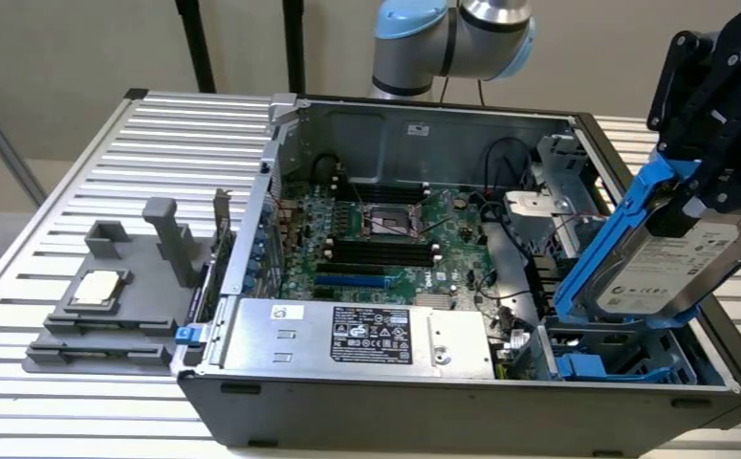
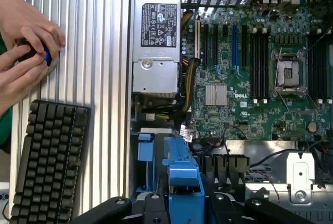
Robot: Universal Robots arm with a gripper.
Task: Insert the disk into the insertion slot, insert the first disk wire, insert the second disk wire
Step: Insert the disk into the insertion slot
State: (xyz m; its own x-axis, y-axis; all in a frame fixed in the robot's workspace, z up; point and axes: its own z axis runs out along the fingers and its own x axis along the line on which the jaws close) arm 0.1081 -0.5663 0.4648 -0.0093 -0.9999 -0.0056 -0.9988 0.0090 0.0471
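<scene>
gripping the disk (image 1: 676, 268) by the upper end of its bright blue frame, the claw (image 1: 706, 196) hangs at three o'clock in the exterior view, closed on it. the disk is tilted, label facing out, with its lower end just over the insertion slot (image 1: 606, 356) at the five o'clock corner of the open computer case (image 1: 472, 406). the motherboard (image 1: 383, 239) lies mid-case and the power-supply box (image 1: 358, 335) at six o'clock. the wrist view shows a person's hands (image 2: 23, 52) near a keyboard (image 2: 49, 161) on the ribbed surface (image 2: 104, 52).
</scene>
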